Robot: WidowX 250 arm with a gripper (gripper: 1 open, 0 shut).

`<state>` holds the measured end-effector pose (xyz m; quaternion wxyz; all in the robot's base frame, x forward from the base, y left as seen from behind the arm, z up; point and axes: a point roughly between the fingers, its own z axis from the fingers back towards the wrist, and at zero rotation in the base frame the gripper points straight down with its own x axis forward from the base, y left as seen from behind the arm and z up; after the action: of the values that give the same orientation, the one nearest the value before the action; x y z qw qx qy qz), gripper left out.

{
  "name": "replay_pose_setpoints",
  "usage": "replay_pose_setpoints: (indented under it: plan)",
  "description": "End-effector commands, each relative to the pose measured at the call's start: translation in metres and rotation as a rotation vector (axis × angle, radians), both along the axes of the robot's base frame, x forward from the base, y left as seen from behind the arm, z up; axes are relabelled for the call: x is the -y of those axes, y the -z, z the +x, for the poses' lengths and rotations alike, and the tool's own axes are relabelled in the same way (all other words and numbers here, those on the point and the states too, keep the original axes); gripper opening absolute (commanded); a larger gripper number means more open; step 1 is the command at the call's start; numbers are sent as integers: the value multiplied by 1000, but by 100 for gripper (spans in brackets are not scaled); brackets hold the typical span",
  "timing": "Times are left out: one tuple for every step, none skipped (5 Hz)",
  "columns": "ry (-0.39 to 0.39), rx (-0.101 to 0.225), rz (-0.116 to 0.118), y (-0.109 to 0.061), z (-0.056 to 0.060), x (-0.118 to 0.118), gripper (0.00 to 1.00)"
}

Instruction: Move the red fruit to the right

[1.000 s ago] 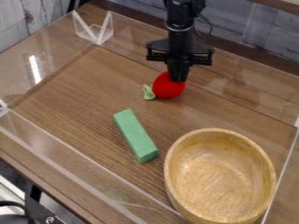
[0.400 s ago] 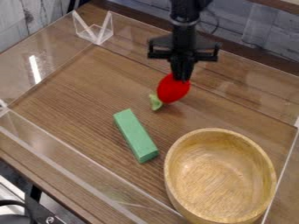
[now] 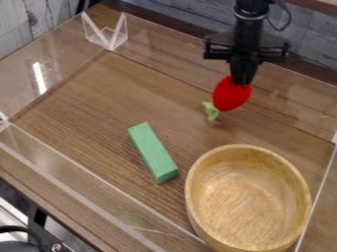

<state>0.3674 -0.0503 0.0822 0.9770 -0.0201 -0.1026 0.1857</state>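
Item 1, gripper (image 3: pixel 241 85): black, hanging nearly straight down from the arm at the upper right of the view. Jaws clenched on the top of the red fruit. Since the earliest picture, where it stood near the middle of the table's far part, it has travelled to the right and a little upward in the picture.

Item 2, red fruit (image 3: pixel 232 94): small, rounded, bright red, with a green leafy stem (image 3: pixel 211 111) sticking out at its lower left. Held in the jaws and tilted, stem downward. Whether the stem tip brushes the wood or hangs just clear cannot be told. A second ago it was already in the jaws near the centre of the view, beyond the green block; now it is well to the right, above the far rim of the bowl as the picture shows it.

Item 3, green block (image 3: pixel 153 152): long rectangular bar, lying flat and slantwise on the wood, left of the bowl. Position unchanged across all pictures.

Item 4, wooden bowl (image 3: pixel 200 187): large, round, pale, upright at the lower right, nothing in it. Unmoved.

Item 5, table (image 3: pixel 93 103): dark wood-grain top, enclosed by clear plastic walls (image 3: pixel 39 74) on the left and near sides. Unchanged.
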Motion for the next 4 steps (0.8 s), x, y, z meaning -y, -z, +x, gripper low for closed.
replay_pose_setpoints:
  plan:
    - [-24,67,-2,-15,9,0,0]
    - [-52,62,0,-8,6,-2,0]
    - [-27,63,-4,2,3,2,0]
    - [1,70,-11,7,-1,6,0]
